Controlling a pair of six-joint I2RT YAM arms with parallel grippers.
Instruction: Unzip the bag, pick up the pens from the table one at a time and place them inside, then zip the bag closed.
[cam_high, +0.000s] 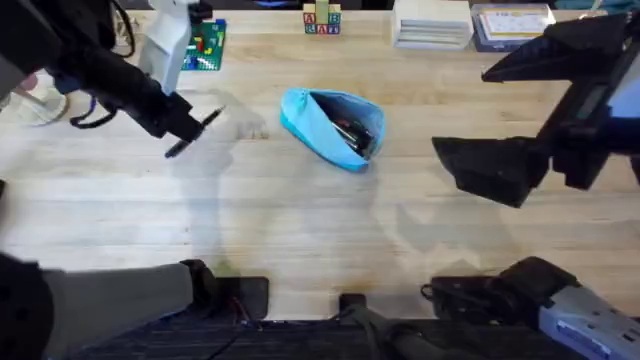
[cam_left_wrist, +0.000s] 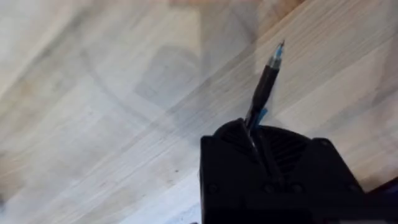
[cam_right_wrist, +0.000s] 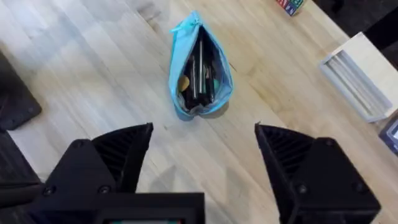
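Observation:
The light-blue bag (cam_high: 330, 125) lies unzipped at the middle of the table (cam_high: 300, 230), its mouth gaping with several dark pens (cam_right_wrist: 200, 68) inside; the bag (cam_right_wrist: 198, 67) is also in the right wrist view. My left gripper (cam_high: 190, 128) hangs to the bag's left, shut on one thin dark pen (cam_high: 195, 134) that sticks out past both sides of the fingers. In the left wrist view that pen (cam_left_wrist: 266, 81) points away from my fingers (cam_left_wrist: 261, 155), above bare wood. My right gripper (cam_high: 480, 165) hovers open to the right of the bag, holding nothing.
Along the far edge stand a green brick plate (cam_high: 205, 45), letter blocks (cam_high: 322, 20), a white box (cam_high: 432, 22) and a blue-grey case (cam_high: 512, 25). A white object (cam_high: 35, 100) sits at the far left.

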